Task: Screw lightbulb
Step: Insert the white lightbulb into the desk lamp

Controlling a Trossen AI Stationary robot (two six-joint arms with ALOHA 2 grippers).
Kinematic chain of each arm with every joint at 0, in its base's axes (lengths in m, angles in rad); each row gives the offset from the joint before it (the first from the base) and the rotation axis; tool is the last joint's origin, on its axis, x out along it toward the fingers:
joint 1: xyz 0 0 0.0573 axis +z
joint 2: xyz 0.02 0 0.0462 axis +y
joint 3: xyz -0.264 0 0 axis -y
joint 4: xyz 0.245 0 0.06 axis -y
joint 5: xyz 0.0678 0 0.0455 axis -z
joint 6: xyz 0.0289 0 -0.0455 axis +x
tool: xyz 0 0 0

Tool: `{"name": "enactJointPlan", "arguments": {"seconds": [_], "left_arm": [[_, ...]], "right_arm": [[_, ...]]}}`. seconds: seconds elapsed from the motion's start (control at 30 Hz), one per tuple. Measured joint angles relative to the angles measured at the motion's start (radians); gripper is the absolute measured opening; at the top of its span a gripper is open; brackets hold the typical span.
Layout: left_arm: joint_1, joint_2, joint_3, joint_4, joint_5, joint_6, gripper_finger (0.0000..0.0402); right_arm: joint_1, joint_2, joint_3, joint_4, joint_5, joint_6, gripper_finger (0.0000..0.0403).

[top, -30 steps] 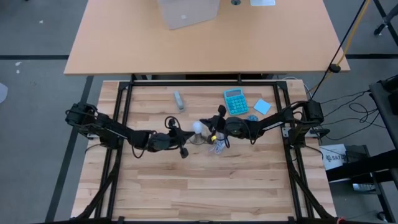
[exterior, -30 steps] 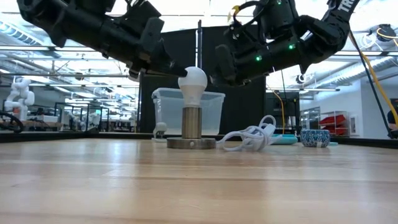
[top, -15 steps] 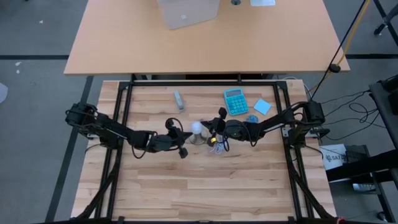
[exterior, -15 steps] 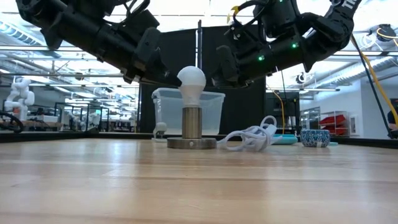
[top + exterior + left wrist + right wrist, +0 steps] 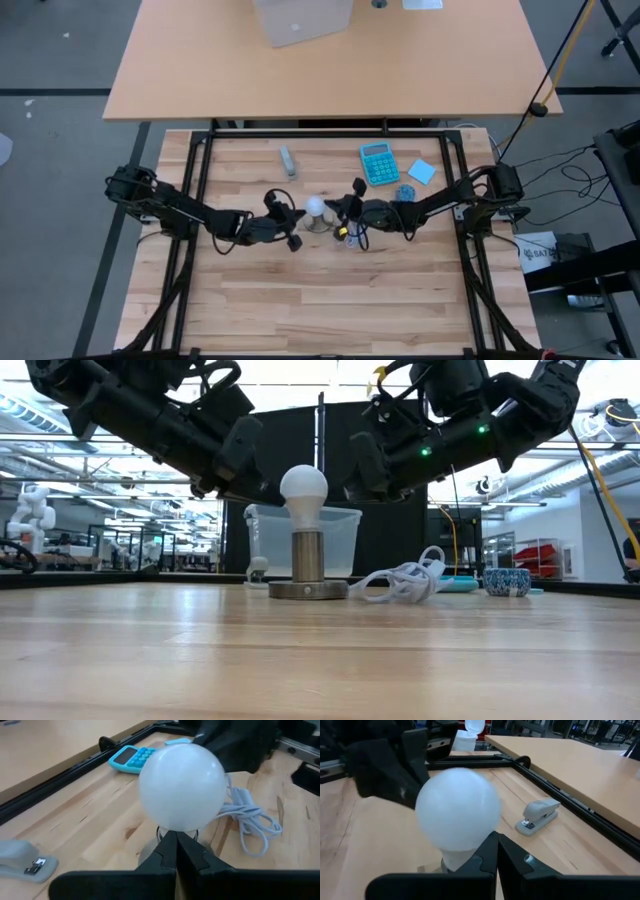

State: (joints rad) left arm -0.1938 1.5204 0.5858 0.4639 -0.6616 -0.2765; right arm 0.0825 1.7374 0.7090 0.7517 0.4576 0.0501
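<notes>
a: high view shows the lightbulb [image 5: 316,207] in the middle of the wooden table [image 5: 330,310]. it stands with its round head up in the grey socket base [image 5: 308,589].

b: where are the grippers?

a: the left gripper [image 5: 296,215] is just beside the bulb on one side and the right gripper [image 5: 336,208] is just beside it on the other. both have their fingers pressed together, holding nothing.

b: any words to read?

a: a white label by the right edge has dark letters, too small to read.

b: is there room to move?

a: yes, the near half of the table is bare wood. the far half has a stapler [image 5: 288,161], a blue calculator [image 5: 378,162] and a blue pad [image 5: 421,171].

b: what does the low view add?

a: it shows the white cable [image 5: 405,582] lying beside the base, and a clear tub [image 5: 303,540] behind the bulb. from above the cable is mostly hidden under the right arm.
</notes>
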Motion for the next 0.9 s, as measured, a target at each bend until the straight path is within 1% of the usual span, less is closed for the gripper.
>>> {"name": "enactJointPlan", "arguments": {"seconds": [0.07,0.13,0.47,0.7,0.8,0.9], "left_arm": [[0.005,0.0,0.0,-0.02,-0.017,-0.021,0.0],[0.013,0.0,0.0,-0.031,-0.021,-0.04,0.0],[0.017,0.0,0.001,-0.045,-0.013,-0.056,0.0],[-0.017,0.0,0.001,-0.051,-0.002,-0.056,0.0],[-0.037,0.0,0.001,-0.044,0.001,-0.055,0.0],[-0.052,0.0,0.001,-0.034,0.006,-0.052,0.0]], "right_arm": [[0.005,0.001,0.0,-0.007,-0.013,0.015,0.0],[0.014,0.005,0.0,-0.022,-0.057,0.018,0.0],[0.028,0.005,-0.001,-0.077,-0.026,0.057,0.0],[0.033,0.004,-0.001,-0.16,0.083,0.092,0.0],[0.031,0.004,-0.001,-0.145,0.099,0.093,0.0],[0.021,0.003,-0.001,-0.105,0.147,0.074,0.0]]}}
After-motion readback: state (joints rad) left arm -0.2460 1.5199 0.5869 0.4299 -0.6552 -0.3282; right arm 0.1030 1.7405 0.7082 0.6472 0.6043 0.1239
